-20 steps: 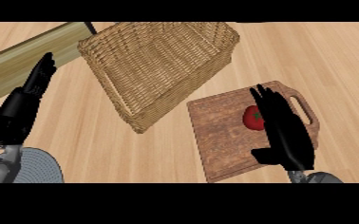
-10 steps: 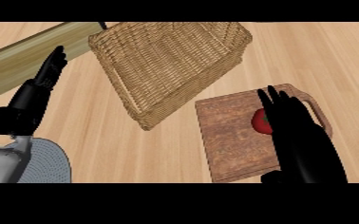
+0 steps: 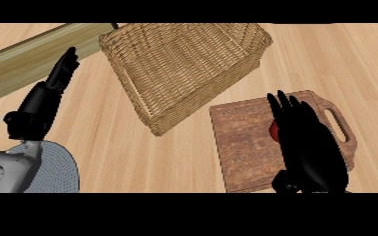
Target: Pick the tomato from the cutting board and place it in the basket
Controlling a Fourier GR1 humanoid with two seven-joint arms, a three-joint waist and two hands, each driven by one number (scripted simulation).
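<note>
Now | our right hand (image 3: 308, 139) open over tomato (image 3: 274, 128) | judged smooth, soft; we hold our fingers straight | basket (image 3: 181, 65) up-left

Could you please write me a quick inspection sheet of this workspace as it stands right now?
Surface: light wooden counter, with a pale green strip along its upper left.
Job's things: tomato on the cutting board, mostly hidden under the right hand; wicker basket up and left of the board, nothing seen in it.
Clutter: round grey-blue woven placemat at lower left.
Hands: right hand lies over the tomato, fingers straight, not curled round it; left hand rests open at the left edge, fingers up.
Cables: nothing seen.
Surroundings: part of the robot's grey body at lower left.
</note>
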